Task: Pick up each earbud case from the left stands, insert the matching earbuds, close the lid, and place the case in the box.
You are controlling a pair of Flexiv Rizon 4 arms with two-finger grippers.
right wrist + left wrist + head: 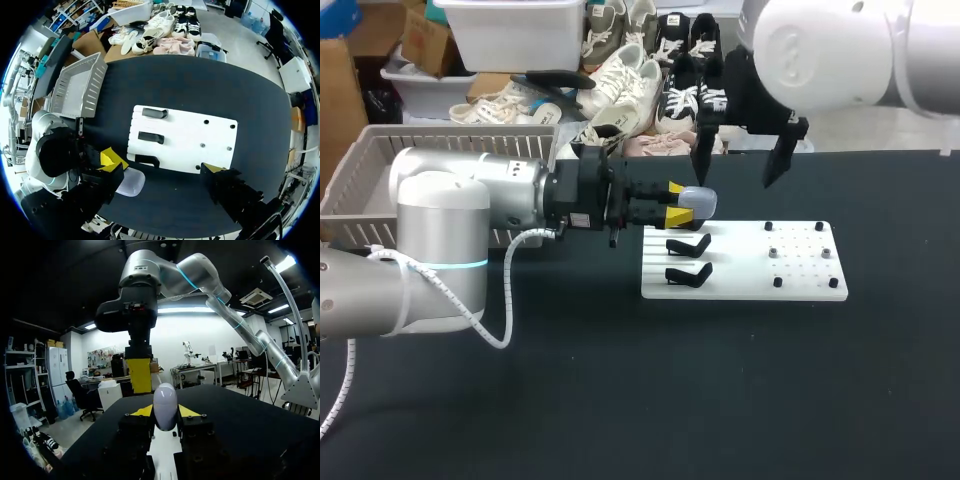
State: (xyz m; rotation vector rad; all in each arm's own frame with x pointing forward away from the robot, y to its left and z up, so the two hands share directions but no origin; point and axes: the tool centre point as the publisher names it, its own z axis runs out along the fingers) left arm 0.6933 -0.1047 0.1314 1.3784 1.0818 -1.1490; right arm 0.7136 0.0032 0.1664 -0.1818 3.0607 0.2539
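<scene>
A pale, rounded earbud case [697, 203] is held lid-closed over the white board's [745, 280] left end, with my left gripper [672, 204] shut on it. In the left wrist view the case [165, 409] stands up between the yellow tips of that gripper [165, 413]. My right gripper [740, 165] hangs open just above and behind the case, one finger right over it. From the right wrist, the case [131, 182] lies beside one finger of the open right gripper [162, 167]. Three black stands [151, 137] on the board [215, 135] are empty.
Small black pegs [772, 253] dot the board's right half. A grey slatted basket [360, 170] sits at the table's far left, behind my left arm. Bare black tabletop [720, 400] lies in front of the board.
</scene>
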